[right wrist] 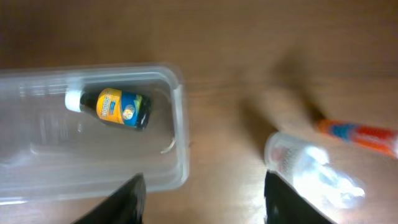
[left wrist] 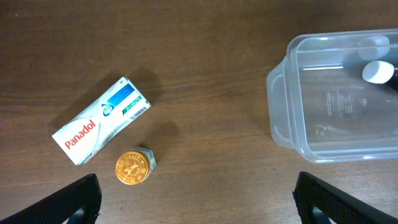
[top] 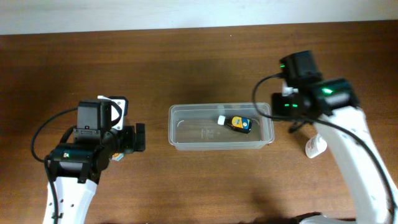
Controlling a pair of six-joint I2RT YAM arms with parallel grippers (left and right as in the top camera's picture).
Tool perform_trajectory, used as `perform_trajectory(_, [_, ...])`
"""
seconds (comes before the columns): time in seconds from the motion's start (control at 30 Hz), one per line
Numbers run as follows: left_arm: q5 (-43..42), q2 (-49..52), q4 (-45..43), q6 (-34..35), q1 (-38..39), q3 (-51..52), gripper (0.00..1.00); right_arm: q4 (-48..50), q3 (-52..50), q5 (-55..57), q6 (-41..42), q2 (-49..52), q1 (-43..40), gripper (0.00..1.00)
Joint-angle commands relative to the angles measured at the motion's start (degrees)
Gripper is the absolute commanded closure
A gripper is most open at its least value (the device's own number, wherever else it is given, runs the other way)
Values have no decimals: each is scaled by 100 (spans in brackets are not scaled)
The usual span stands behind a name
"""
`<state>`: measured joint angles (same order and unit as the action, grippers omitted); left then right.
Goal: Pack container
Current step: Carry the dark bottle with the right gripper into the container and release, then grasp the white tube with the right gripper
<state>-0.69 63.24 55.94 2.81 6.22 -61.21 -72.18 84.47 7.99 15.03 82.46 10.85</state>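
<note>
- The left claw (left wrist: 199, 208) is spread wide, only its two dark fingertips (left wrist: 74, 199) showing at the bottom corners of the left wrist view. Nothing is between them.
- Ahead of the left claw, toward the finger on the left of that view, a white and green box (left wrist: 101, 120) marked "Panadol" lies flat and askew on the brown wooden table (top: 199, 62).
- Just beside the box, nearer the claw, sits a little jar (left wrist: 134, 167) with a gold lid. It is apart from the box.
- The container (left wrist: 292, 93) stands upright on the table, ahead of the left claw and off to the other finger's side. From overhead it lies between the two arms.
- The right claw (right wrist: 205, 202) is about half open and holds nothing. It hovers over the container's end wall (right wrist: 180, 124).
- Inside the container, a small bottle (right wrist: 112, 107) lies on its side. It is dark, with a white cap and a yellow and blue label.
- On the table beyond the claw's other finger, outside the container, are a blurred clear item (right wrist: 311, 165) and an orange and white tube (right wrist: 360, 134). I cannot tell what the clear item is.
</note>
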Motion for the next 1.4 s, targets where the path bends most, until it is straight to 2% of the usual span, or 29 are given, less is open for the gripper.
perform_trajectory(0.0, [-63, 7, -7, 37, -37, -98, 1, -289, 280, 380, 481, -566, -713, 40])
perform_trajectory(0.17, [-66, 7, -7, 37, -37, -98, 1, -798, 109, -114, 214, -584, -1751, 35])
perform_trajectory(0.4, [-66, 7, -7, 39, -37, -98, 1, -494, -940, -442, -85, -293, -2785, 33])
perform_trajectory(0.57, [-66, 7, 9, 39, -37, -98, 1, -170, -1346, -481, -149, 61, -2903, 33])
perform_trajectory(0.83, [-66, 7, 33, 39, -37, -98, 1, 155, -1458, -481, -149, 713, -2903, 35])
perform_trajectory(0.9, [-66, 7, 35, 39, -37, -98, 1, 216, -1458, -481, -151, 872, -2903, 41])
perform_trajectory(0.97, [-66, 7, 35, 37, -37, -98, 1, 240, -1458, -479, -151, 935, -2903, 53])
perform_trajectory(1.13, [-66, 7, 35, 37, -37, -98, 1, 260, -1453, -481, -151, 953, -2903, 70])
perform_trajectory(1.2, [-66, 7, 33, 39, -37, -98, 1, 256, -1453, -481, -151, 953, -2903, 73])
perform_trajectory(1.27, [-66, 7, 35, 37, -37, -98, 1, 258, -1453, -483, -153, 940, -2903, 81])
perform_trajectory(1.37, [-66, 7, 35, 37, -37, -98, 1, 258, -1443, -485, -153, 903, -2889, 83])
